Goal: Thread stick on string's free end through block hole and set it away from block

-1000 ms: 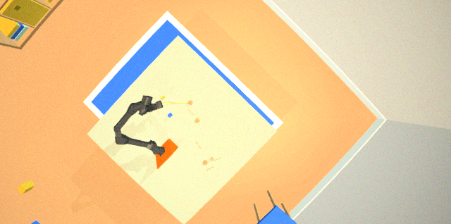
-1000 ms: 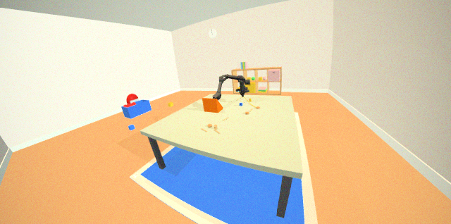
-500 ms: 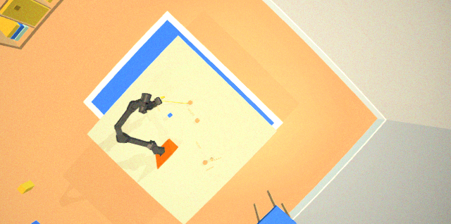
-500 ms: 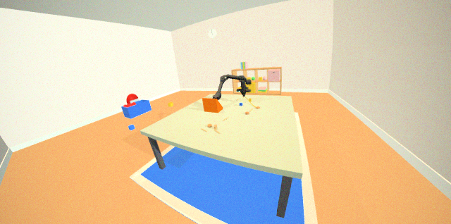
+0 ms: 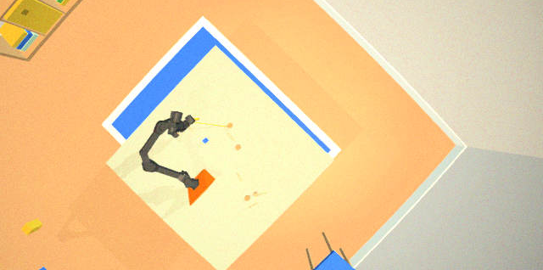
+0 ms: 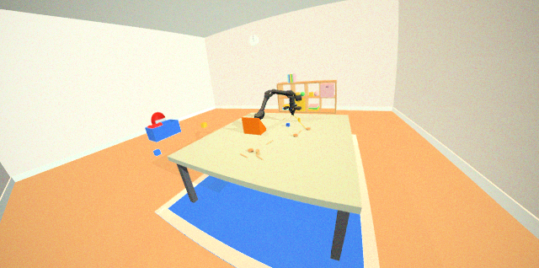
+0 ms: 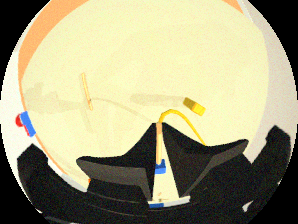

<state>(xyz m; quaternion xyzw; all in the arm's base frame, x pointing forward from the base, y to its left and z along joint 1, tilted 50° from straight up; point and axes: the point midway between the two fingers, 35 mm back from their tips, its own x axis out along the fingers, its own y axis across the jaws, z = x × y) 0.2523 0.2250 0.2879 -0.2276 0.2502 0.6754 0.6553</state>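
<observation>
My gripper (image 5: 193, 120) (image 6: 293, 114) (image 7: 158, 126) is shut on a thin wooden stick (image 7: 159, 142), raised above the table. A yellow string (image 5: 212, 124) (image 7: 172, 110) leaves the stick's end at the fingertips, arcs right in the wrist view and passes behind a finger. In the top view it runs to a round wooden button (image 5: 230, 126) (image 6: 307, 128) on the table. A large orange wedge-shaped block (image 5: 203, 186) (image 6: 253, 125) stands beside the arm's base. A small wooden piece (image 5: 255, 194) (image 6: 258, 151) lies farther off. I can make out no hole in either.
A yellow block (image 7: 194, 106) (image 6: 299, 120) lies close to the gripper. A blue cube (image 5: 205, 140) (image 6: 288, 125) lies nearby. A loose stick (image 7: 86, 91) is left in the wrist view. Another button (image 5: 237, 147) and a third button (image 5: 247, 198) lie farther out, with several loose sticks.
</observation>
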